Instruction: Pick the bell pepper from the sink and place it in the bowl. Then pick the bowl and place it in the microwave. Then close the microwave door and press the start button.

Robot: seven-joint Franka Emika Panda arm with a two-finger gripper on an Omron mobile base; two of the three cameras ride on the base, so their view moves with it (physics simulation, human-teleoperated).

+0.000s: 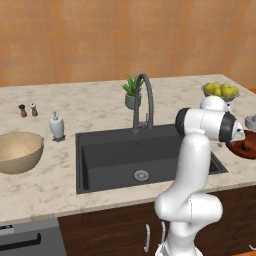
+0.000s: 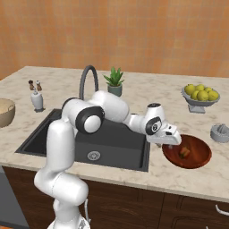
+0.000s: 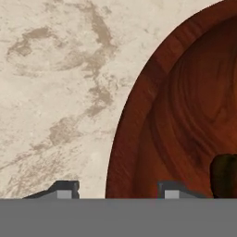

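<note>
- Hovering at the near-left rim of the shallow dark red-brown wooden bowl [image 2: 191, 154], the white arm's two-finger tool [image 2: 172, 144] has one fingertip [image 3: 64, 189] over the marble desk [image 3: 55, 92] and the other over the bowl's rim.
- I cannot tell whether the tool grips the rim.
- The small orange-red bell pepper [image 2: 184, 152] lies inside the bowl, right of the matte black sink [image 2: 112, 143].

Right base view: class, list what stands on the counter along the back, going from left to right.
Salt and pepper shakers → soap dispenser → faucet → potted plant → grey bowl of lemons → juicer.
</note>
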